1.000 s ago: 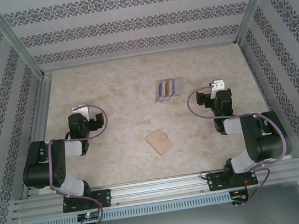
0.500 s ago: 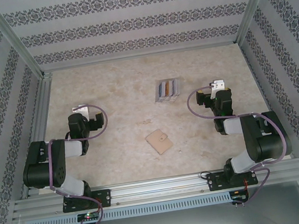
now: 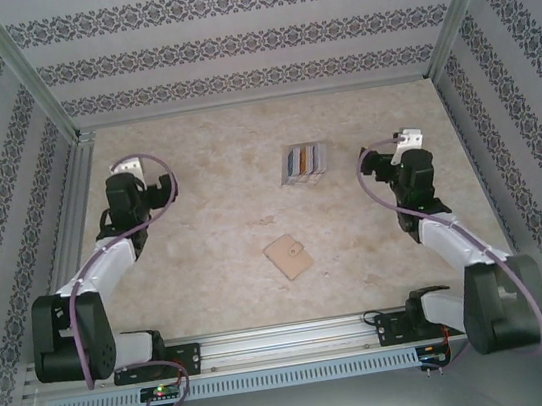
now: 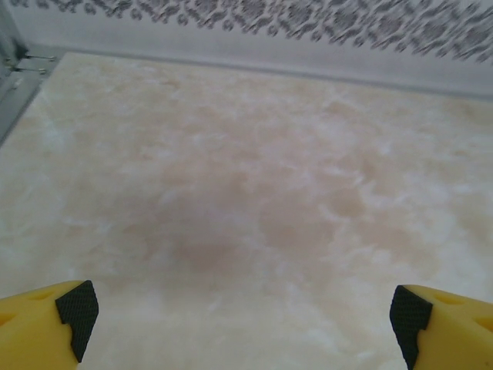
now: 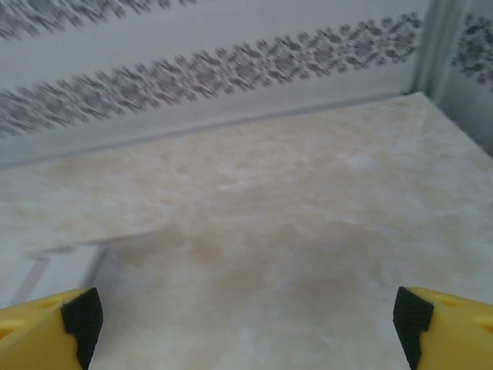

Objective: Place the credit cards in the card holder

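The left arm (image 3: pixel 108 261) runs up the left side of the bench (image 3: pixel 202 142), its shoulder low by the base and its forearm stretched toward the far wall, with a mauve cable looped over the wrist. The left pincer (image 3: pixel 133 190) hangs over bare surface. Its wrist camera shows it spread wide, with the yellow, black-tipped pads (image 4: pixel 77 308) at the bottom corners and nothing between them.

The bench top is a pale, marble-like beige. Walls (image 3: pixel 226 27) papered in grey patterned bands close it in on three sides, and metal posts (image 3: pixel 20 67) stand at the corners.

Right of centre, toward the far side, a clear tray (image 3: pixel 303 163) holds the cards (image 3: pixel 303 159) side by side, orange and grey among them. The tray sits between the two pincers, roughly level with both and well apart from each, somewhat closer to the right one. The holder (image 3: pixel 288 257) lies shut and flat, with its snap tab to the right. It is nearer the arm bases than the tray and apart from it, well clear of either pincer.

The right arm (image 3: pixel 447 234) mirrors the left, its forearm angled up the right side. The right pincer (image 3: pixel 408 158) is just as wide, and its pads (image 5: pixel 83 314) frame only bench and wall.
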Tool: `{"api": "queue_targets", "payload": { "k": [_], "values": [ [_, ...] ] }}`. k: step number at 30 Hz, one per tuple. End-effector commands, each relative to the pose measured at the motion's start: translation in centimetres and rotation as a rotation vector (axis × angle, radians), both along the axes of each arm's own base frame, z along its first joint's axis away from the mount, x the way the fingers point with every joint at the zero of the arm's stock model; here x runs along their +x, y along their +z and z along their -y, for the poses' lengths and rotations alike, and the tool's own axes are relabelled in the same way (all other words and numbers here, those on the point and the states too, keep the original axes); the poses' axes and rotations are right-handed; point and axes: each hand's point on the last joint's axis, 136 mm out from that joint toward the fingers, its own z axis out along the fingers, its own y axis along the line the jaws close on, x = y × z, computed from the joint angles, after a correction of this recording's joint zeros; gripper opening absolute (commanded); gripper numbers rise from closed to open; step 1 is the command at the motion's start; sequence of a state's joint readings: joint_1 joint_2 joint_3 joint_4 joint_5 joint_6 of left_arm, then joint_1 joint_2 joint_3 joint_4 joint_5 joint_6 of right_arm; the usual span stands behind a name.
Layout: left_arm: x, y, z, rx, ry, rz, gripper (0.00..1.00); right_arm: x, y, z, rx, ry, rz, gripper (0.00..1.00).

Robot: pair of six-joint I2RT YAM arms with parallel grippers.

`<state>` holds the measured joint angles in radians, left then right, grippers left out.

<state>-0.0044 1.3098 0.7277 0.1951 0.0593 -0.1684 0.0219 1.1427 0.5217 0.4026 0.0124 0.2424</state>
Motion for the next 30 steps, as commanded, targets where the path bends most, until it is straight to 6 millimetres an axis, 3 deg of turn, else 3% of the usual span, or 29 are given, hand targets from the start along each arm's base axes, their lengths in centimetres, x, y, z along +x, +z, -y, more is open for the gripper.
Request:
{"api": "queue_targets", "payload": {
  "k": [1, 4, 8, 11, 15, 20, 24, 30],
  "values": [
    [-2.4, -2.1, 2.6, -0.198, -0.072, -0.16, 0.99, -2.1, -2.7, -4.3, 0.275, 0.141, -0.209, 0.95],
    [-3.1, -1.9, 4.8, -0.331, -0.144, -0.184, 0.99, -3.6, -2.9, -8.7, 0.349, 0.273, -0.341, 0.86],
    [-4.8, -2.4, 7.0, -0.476, -0.196, -0.283, 0.99, -7.5, -3.2, -14.7, 0.212, 0.433, -0.496, 0.82],
    [-6.3, -3.2, 8.5, -0.555, -0.228, -0.334, 0.99, -10.9, -4.6, -18.8, 0.11, 0.549, -0.601, 0.78],
    [-8.0, -4.1, 9.0, -0.567, -0.229, -0.392, 0.99, -15.2, -7.4, -22.6, -0.05, 0.69, -0.782, 0.73],
    [-9.2, -5.0, 8.0, -0.526, -0.177, -0.395, 0.99, -21.3, -10.6, -25.4, -0.15, 0.809, -1.014, 0.71],
    [-9.0, -5.2, 7.6, -0.547, -0.137, -0.365, 0.99, -22.9, -12.5, -27.0, -0.162, 0.832, -1.073, 0.69],
    [-8.5, -4.8, 7.9, -0.597, -0.126, -0.356, 0.99, -21.1, -14.6, -30.4, -0.07, 0.813, -1.075, 0.65]
  ]
}}
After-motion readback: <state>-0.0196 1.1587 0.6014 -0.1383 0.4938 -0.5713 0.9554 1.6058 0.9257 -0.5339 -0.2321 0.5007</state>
